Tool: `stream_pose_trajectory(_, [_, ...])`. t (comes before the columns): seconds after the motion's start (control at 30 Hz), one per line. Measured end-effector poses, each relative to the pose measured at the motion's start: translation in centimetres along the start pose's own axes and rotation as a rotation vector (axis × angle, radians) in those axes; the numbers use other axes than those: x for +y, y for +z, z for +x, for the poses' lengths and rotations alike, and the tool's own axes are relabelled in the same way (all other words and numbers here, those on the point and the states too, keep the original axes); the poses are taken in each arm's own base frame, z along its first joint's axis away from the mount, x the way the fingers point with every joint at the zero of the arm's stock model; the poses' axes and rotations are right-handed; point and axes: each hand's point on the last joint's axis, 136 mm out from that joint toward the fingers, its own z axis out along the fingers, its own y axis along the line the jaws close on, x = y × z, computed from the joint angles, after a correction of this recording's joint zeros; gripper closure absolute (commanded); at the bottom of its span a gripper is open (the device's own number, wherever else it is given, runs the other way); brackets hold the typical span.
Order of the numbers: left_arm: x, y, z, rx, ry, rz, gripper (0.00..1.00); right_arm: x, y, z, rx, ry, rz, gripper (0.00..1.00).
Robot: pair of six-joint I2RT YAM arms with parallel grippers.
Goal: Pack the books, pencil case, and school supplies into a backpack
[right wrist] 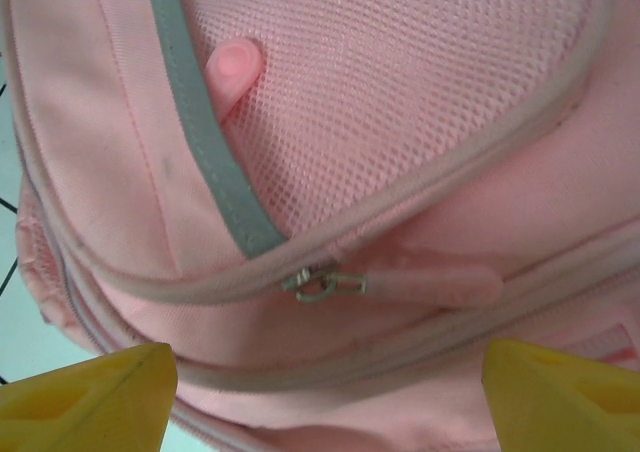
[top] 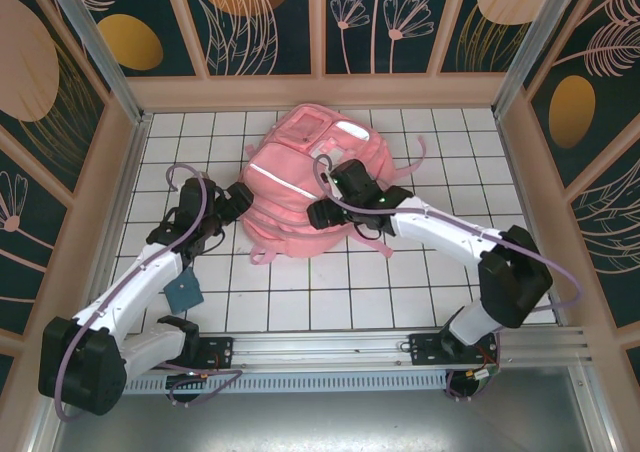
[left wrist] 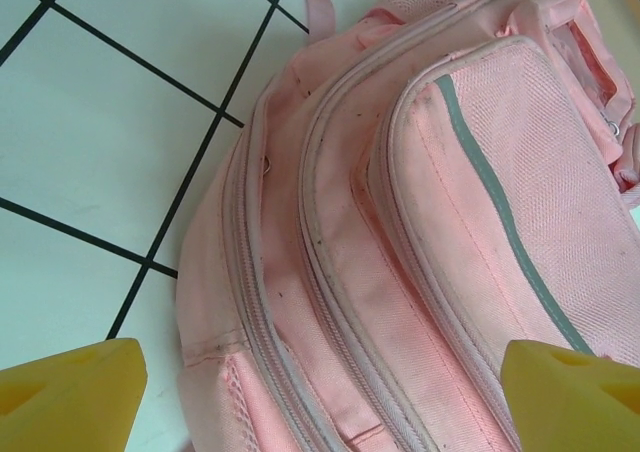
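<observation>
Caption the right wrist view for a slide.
Right gripper open close over the pink backpack, a pocket's zipper pull and grey strip in close-up.

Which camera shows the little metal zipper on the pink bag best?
The right wrist view: the zipper sits close and sharp, with its pink pull tab beside it. The left wrist view shows the backpack and its zip seams, but I cannot pick out this zipper there. From the top it is too small to tell.
</observation>
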Motion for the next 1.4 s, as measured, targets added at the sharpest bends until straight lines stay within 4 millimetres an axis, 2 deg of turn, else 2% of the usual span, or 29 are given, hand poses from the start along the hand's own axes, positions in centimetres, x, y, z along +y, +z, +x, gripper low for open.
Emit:
stream_pose_trajectory(0.27, [0.1,0.4,0.4,0.024,0.007,-0.002,0.08,0.5,0.0,-1.9,-0.018,-0.046,0.003,0.25])
stream_pose_trajectory(0.47, [0.0,0.4,0.5,0.029,0.01,0.003,0.08,-0.3,-0.3,-2.1,-0.017,-0.091,0.045,0.12])
stream_pose_trajectory(0.7, [0.2,0.6,0.8,0.046,0.011,0.0,0.08,-0.9,1.0,-2.2,0.034,-0.104,0.002,0.11])
stream_pose_trajectory(0.97, [0.1,0.7,0.9,0.053,0.015,0.006,0.07,0.1,1.8,-1.6,0.058,-0.176,-0.054,0.24])
stream_pose_trajectory(1.1, [0.0,0.8,1.2,0.069,0.018,0.013,0.07,1.0,1.5,-1.1,0.056,-0.218,-0.072,0.45])
stream_pose_trajectory(1.2, [-0.1,1.1,1.3,0.076,0.018,0.017,0.07,1.7,1.2,-0.9,0.055,-0.237,-0.091,0.52])
stream_pose_trajectory(1.4, [-0.1,1.2,1.6,0.089,0.022,0.02,0.07,2.0,1.2,-0.7,0.056,-0.251,-0.086,0.58])
